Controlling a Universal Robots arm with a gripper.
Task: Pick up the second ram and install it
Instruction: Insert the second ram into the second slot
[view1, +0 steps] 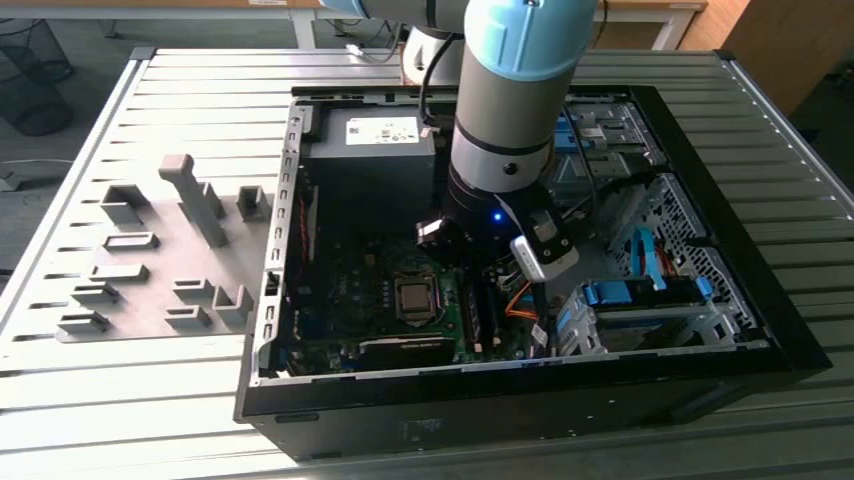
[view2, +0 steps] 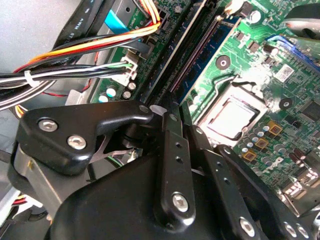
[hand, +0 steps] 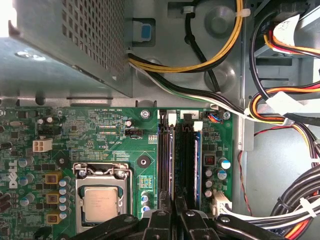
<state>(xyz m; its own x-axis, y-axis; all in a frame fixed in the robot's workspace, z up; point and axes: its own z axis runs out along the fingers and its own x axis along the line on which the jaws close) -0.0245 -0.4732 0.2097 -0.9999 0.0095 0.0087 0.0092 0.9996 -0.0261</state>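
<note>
Blue-green, the second ram (hand: 196, 165) stands in its motherboard slot (hand: 186, 165) beside the processor socket (hand: 102, 197), directly under the hand (hand: 175, 220); whether its fingers grip, I cannot tell. Misaligned pressing could leave it half-seated.

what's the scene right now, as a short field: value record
setting: open computer case on a slatted metal table
arm: reaching down into the case
gripper: low over the memory slots of the motherboard
second ram: upright in a slot, beside the gripper tips
processor socket: next to the slots
grey holder blocks: on the table at the exterior view's left
</note>
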